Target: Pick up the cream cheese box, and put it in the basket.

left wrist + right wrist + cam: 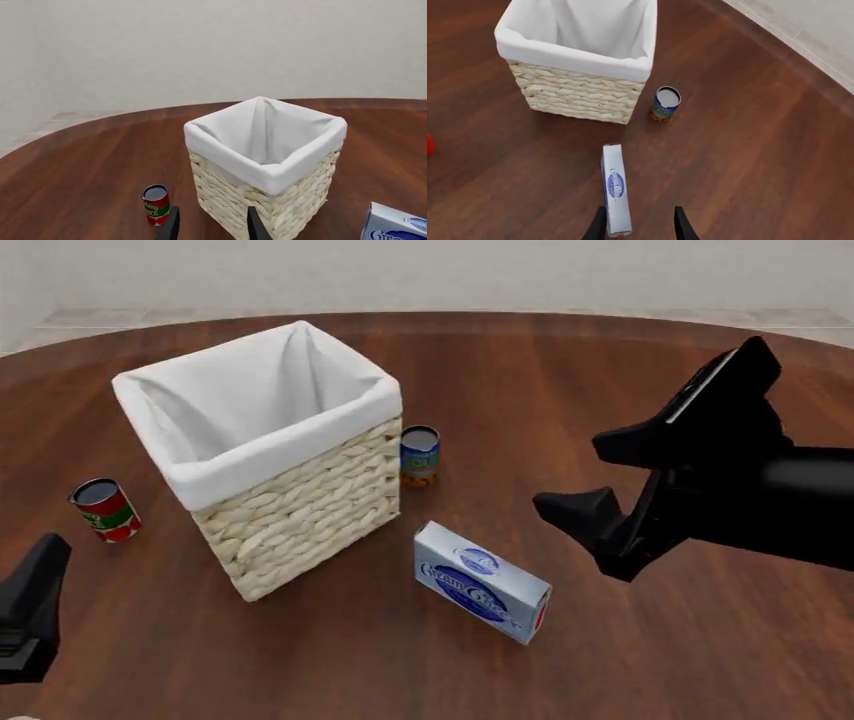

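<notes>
While the right jaws [603,478] hang spread wide and empty above the tabletop [667,660], beside the box [482,582], the reach is in hand. The box lies just in front of the basket [267,455], apart. Next: descend, straddle its narrow sides. Left jaws [212,224] idle, parted, empty.

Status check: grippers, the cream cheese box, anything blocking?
Right gripper open above cream cheese box, empty. Left gripper open, idle. Box on table beside basket. Nothing in the way.

cream cheese box [482,582] on table [574,380], right of and before basket [300,505]
</notes>
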{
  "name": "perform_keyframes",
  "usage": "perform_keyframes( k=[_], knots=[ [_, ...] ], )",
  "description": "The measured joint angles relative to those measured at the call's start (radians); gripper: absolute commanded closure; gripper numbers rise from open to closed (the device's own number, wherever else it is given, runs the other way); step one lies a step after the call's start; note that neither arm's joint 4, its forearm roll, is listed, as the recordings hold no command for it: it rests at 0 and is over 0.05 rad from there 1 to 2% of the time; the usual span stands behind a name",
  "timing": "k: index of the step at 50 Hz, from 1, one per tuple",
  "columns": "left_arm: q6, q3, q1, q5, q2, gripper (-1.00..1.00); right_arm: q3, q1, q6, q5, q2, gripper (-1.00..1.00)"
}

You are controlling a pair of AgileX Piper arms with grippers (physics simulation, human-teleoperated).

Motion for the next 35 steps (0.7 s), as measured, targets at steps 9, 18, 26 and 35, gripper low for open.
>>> perform_keyframes(
  k=[9, 18, 26, 35],
  knots=[
    [0.003, 0.000, -0.005, -0.001, 0.000, -1.00, -0.016, 0.004, 0.003, -0.003, 0.050, -1.00],
    [0.003, 0.000, -0.009, -0.005, 0.000, -1.00, -0.015, 0.006, 0.000, -0.020, 0.085, -1.00],
    [0.005, 0.000, -0.013, -0.009, 0.000, -1.00, -0.008, 0.009, -0.008, -0.034, 0.103, -1.00],
    [0.006, 0.000, -0.012, -0.020, 0.000, -1.00, 0.005, 0.019, -0.013, -0.049, 0.122, -1.00]
  ],
)
